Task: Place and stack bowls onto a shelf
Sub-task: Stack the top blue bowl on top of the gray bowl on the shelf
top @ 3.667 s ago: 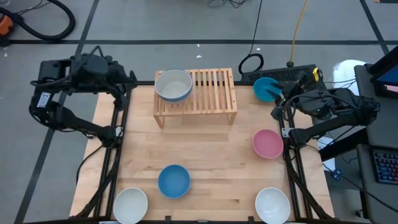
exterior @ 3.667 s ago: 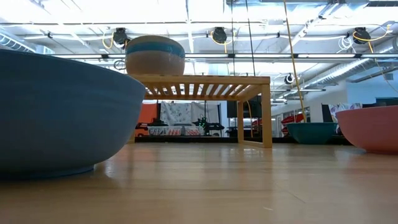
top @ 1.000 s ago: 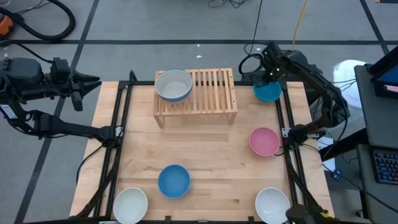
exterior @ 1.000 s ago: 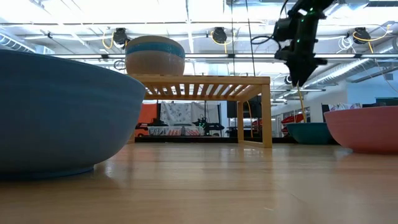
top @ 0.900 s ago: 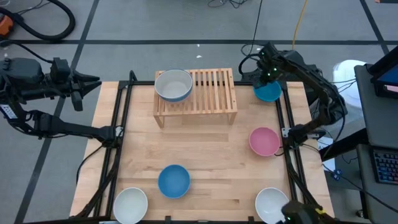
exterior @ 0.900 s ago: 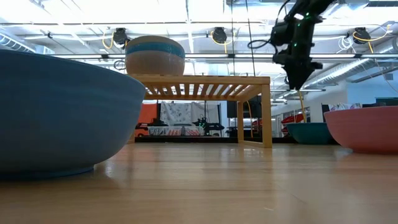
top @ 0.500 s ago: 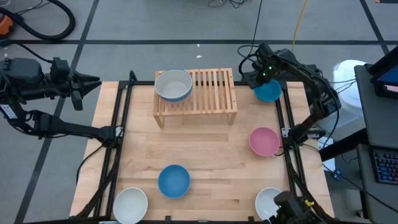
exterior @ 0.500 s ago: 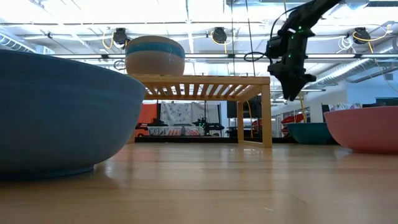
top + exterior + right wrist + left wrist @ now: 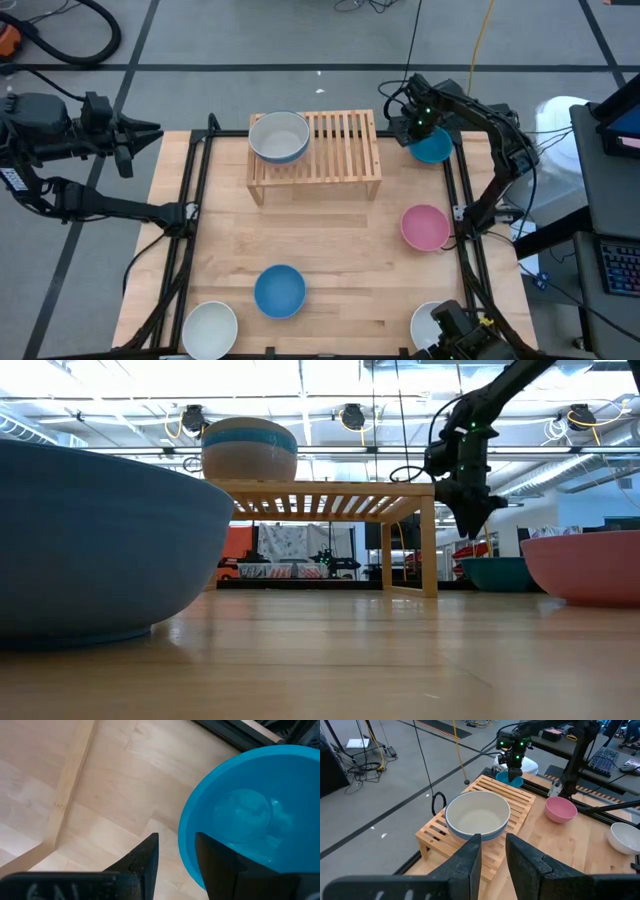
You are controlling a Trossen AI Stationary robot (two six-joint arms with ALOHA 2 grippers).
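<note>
The light-wood shelf (image 9: 335, 150) stands at the table's far middle. A grey-beige bowl nested in a blue one (image 9: 279, 137) rests on its left half. A teal bowl (image 9: 434, 149) sits on the table right of the shelf. My right gripper (image 9: 408, 128) hovers open above the teal bowl's left rim (image 9: 184, 845), one finger on each side of it, and in the low view (image 9: 470, 525) it is clear of the bowl (image 9: 500, 572). My left gripper (image 9: 145, 133) waits open off the table's left edge, facing the shelf (image 9: 493, 851).
A pink bowl (image 9: 427, 228) sits at the right, a blue bowl (image 9: 279, 291) near the front middle, and a white bowl (image 9: 210, 330) at the front left. Another white bowl (image 9: 432, 322) at the front right is partly covered by a dark object (image 9: 462, 335). The shelf's right half (image 9: 350, 140) is bare slats.
My right gripper has moved toward the table's left edge and down, from above the teal bowl's far side to just above its left rim beside the shelf's right leg. The pink bowl has moved slightly to the left.
</note>
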